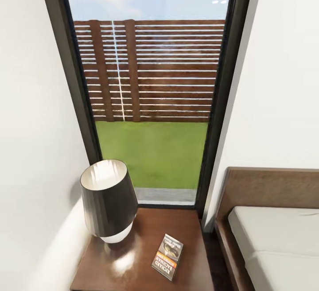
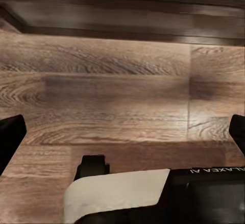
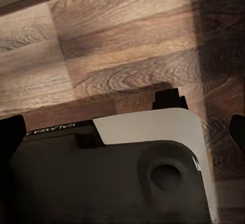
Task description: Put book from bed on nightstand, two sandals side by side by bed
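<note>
The book (image 1: 168,256), a dark paperback with an orange band and white "RICHARD BACHMAN" lettering, lies flat on the glossy dark-brown nightstand (image 1: 188,229), to the right of a lamp. The bed (image 1: 279,242) with its off-white mattress and brown headboard stands just right of the nightstand. In the left wrist view my left gripper (image 2: 122,137) is open over the wood-plank floor (image 2: 122,81), its dark fingers (image 2: 7,137) spread to the frame edges. My right gripper (image 3: 122,132) is open too, above the floor and my own base. The sandals are out of view.
A lamp (image 1: 108,198) with a dark shade takes up the nightstand's left half. A tall dark-framed window (image 1: 150,105) behind it shows a slatted fence and grass. White walls close in on both sides. My base (image 3: 127,173) sits under both grippers.
</note>
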You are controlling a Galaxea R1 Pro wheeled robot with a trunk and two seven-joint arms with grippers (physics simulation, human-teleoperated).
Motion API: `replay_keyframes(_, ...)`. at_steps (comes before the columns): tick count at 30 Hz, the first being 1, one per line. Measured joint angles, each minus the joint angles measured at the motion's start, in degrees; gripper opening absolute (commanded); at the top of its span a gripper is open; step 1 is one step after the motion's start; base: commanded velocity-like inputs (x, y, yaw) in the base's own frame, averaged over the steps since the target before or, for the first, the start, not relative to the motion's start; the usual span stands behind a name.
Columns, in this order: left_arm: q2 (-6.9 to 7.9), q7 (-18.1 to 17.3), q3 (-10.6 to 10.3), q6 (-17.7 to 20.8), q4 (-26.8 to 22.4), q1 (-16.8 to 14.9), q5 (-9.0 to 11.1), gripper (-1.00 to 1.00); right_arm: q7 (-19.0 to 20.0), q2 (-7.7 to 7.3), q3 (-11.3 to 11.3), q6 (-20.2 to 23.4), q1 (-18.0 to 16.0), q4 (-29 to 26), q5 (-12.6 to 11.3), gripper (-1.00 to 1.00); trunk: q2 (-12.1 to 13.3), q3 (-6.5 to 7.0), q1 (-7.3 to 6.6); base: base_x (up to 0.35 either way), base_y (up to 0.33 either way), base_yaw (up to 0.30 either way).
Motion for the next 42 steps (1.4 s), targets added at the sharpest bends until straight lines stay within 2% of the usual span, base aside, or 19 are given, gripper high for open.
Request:
replay_keyframes(5, 1.54, 0.01, 0.03, -0.16, 0.37, 2.57, 0.03, 1.0, 0.03, 0.16, -0.03, 0.0, 1.19, -0.01, -0.03, 1.0, 2.01, 0.91, -1.1, 0.0, 0.0, 0.0)
replay_keyframes(9, 1.98, -0.06, 0.01, -0.17, 0.39, 3.08, 0.02, 1.0, 0.06, 0.27, -0.01, 0.07, 1.39, -0.01, -0.03, 1.0, 3.61, 1.63, -1.97, 0.0, 0.0, 0.0)
replay_keyframes(33, 1.9, -0.07, 0.09, -0.17, 0.19, 3.14, -0.06, 1.0, 0.07, 0.0, -0.46, 0.09, 1.43, -0.19, -0.37, 1.0, 3.63, 1.64, -1.98, 0.0, 0.0, 0.0)
replay_keyframes(42, 1.9, -0.09, -0.01, -0.17, 0.19, 3.14, -0.27, 1.0, 0.08, 0.42, -0.07, 0.09, 1.43, -0.16, -0.16, 1.0, 3.63, 1.64, -1.98, 0.0, 0.0, 0.0)
